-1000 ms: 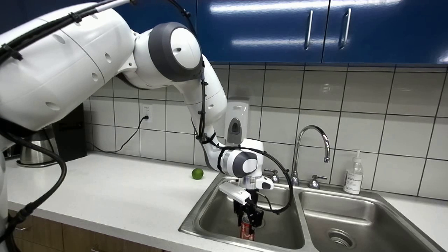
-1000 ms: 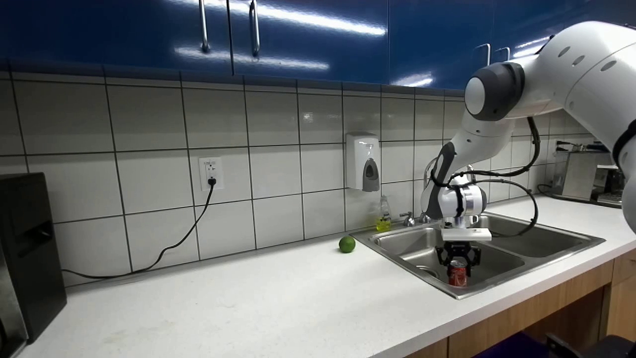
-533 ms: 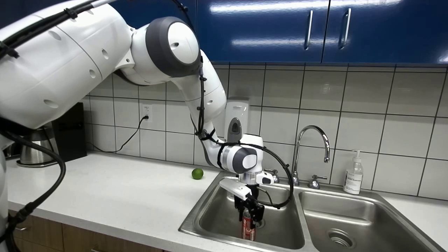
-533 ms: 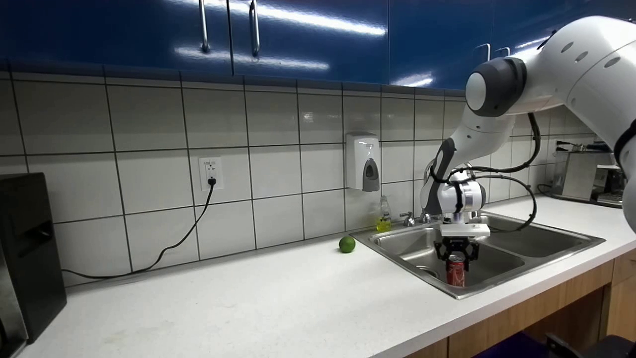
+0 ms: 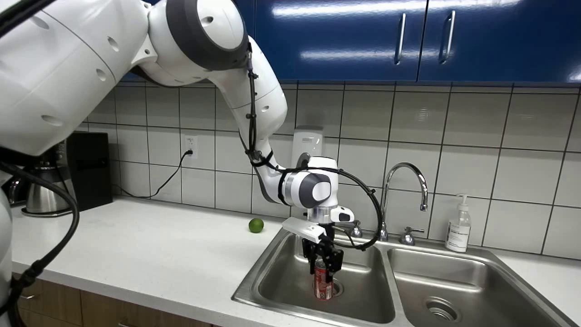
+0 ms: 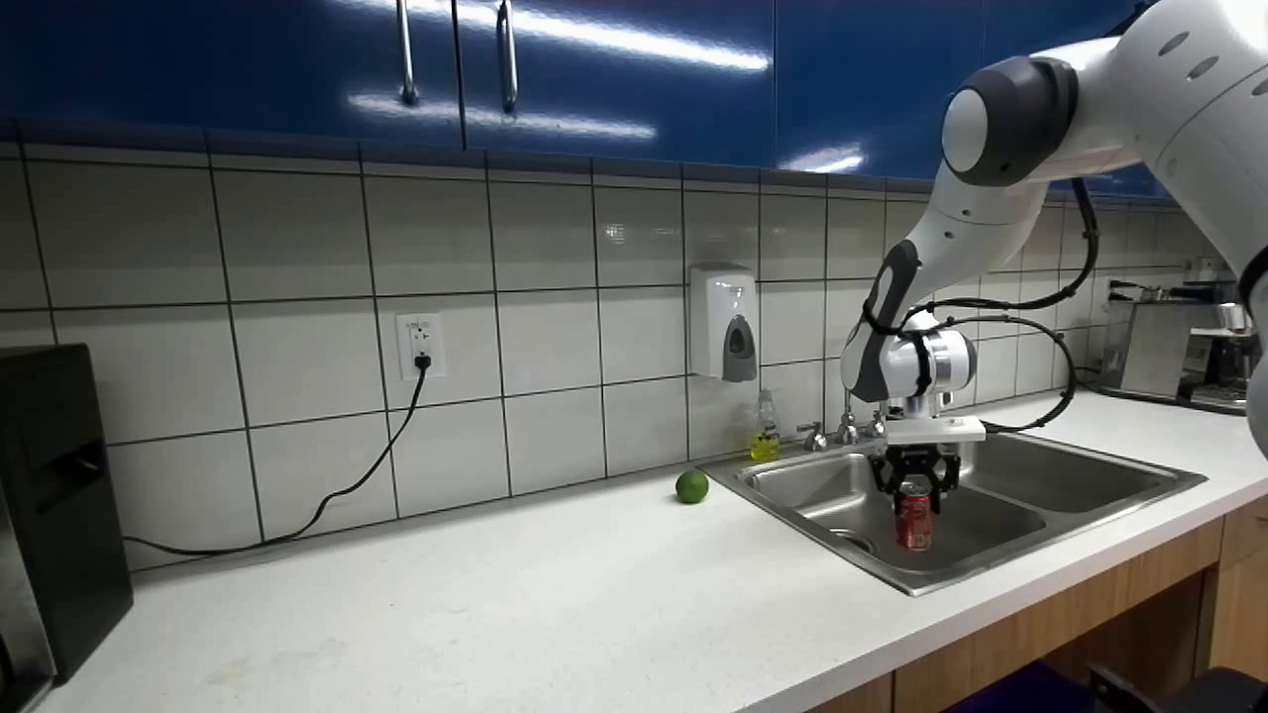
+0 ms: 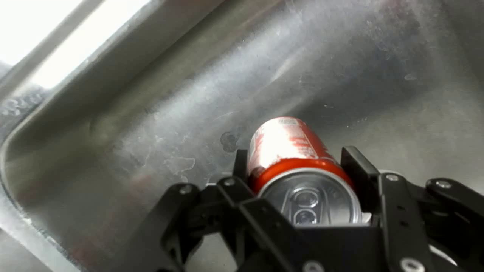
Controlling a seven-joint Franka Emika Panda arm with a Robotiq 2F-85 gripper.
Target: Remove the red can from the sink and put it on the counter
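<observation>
The red can point(image 5: 323, 287) with a silver top is between the jaws of my gripper point(image 5: 321, 271), over the left bowl of the steel sink point(image 5: 259, 272). It also shows in an exterior view point(image 6: 913, 527), upright below the gripper point(image 6: 913, 501), and looks raised off the bowl's floor. In the wrist view, the black fingers point(image 7: 297, 164) are closed on both sides of the can point(image 7: 283, 139) near its top; the lid is partly hidden by the gripper. The white counter point(image 5: 136, 254) lies beside the sink, also in an exterior view point(image 6: 495, 614).
A green lime point(image 5: 256, 225) lies on the counter near the sink's rim. The chrome faucet point(image 5: 385, 200) and a pump bottle point(image 5: 458, 231) stand behind the sink. A yellow soap bottle point(image 6: 764, 441) stands by the wall. A black appliance point(image 6: 59, 505) is on the counter.
The gripper and the red can have moved up together within the left bowl. The arm's elbow has risen. The fingers stay closed on the can.
</observation>
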